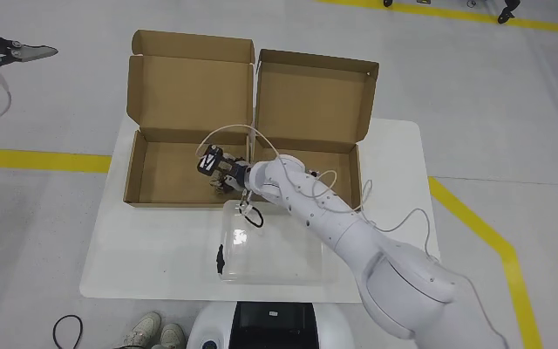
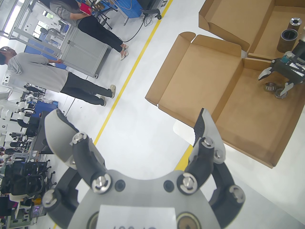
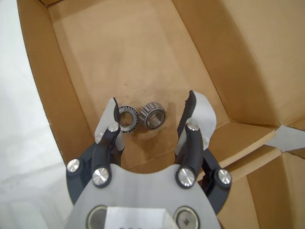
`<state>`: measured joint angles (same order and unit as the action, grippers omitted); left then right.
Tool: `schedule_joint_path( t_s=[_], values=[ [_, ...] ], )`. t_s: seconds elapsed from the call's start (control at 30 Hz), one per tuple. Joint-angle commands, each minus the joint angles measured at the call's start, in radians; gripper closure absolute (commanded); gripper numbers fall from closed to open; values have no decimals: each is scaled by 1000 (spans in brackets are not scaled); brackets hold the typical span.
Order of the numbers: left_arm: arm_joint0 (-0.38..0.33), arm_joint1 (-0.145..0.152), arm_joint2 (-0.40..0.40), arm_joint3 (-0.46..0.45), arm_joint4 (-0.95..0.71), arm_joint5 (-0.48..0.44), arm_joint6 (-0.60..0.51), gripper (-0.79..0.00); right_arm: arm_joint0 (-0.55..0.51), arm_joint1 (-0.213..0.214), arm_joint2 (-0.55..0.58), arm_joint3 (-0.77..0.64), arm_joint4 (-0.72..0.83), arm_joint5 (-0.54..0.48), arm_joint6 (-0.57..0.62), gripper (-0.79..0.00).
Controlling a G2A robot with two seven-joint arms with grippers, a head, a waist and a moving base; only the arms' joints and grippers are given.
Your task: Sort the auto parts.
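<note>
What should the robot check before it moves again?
1. Right pincer open: ok.
2. Both bearings lying in the box: ok.
3. Finger clear of the nearer bearing: cannot tell, they overlap in the right wrist view.
4. Left pincer open and away from the boxes: ok.
5. Cylinders standing in the other box, apart from the bearings: ok.
</note>
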<state>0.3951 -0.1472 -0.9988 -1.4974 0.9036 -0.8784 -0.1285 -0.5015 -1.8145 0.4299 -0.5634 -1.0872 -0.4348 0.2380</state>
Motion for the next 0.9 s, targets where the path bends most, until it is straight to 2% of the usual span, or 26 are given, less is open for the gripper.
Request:
schedule_joint_path(
  t_s=[0.0,0.13,0.27,0.4,0.63,0.7,0.8,0.87],
  values=[
    [0,0,0,0,0,0,0,-785,-1,-1,1,-11,-10,-8,-14,-489],
    [0,0,0,0,0,0,0,-785,-10,8,20,-64,-16,-47,-67,-480],
    [0,0,0,0,0,0,0,-785,-37,36,51,-159,-36,-79,-100,-499],
    [0,0,0,0,0,0,0,-785,-94,79,104,-278,-32,-147,-101,-505],
    [0,0,0,0,0,0,0,-785,-254,175,236,-545,-64,-238,-70,-526],
    [0,0,0,0,0,0,0,-785,-312,202,280,-625,-78,-255,-53,-585],
    [0,0,0,0,0,0,0,-785,-400,240,350,-731,-100,-280,-42,-785],
    [0,0,0,0,0,0,0,-785,-457,262,402,-794,-121,-286,-49,-785]
  ],
)
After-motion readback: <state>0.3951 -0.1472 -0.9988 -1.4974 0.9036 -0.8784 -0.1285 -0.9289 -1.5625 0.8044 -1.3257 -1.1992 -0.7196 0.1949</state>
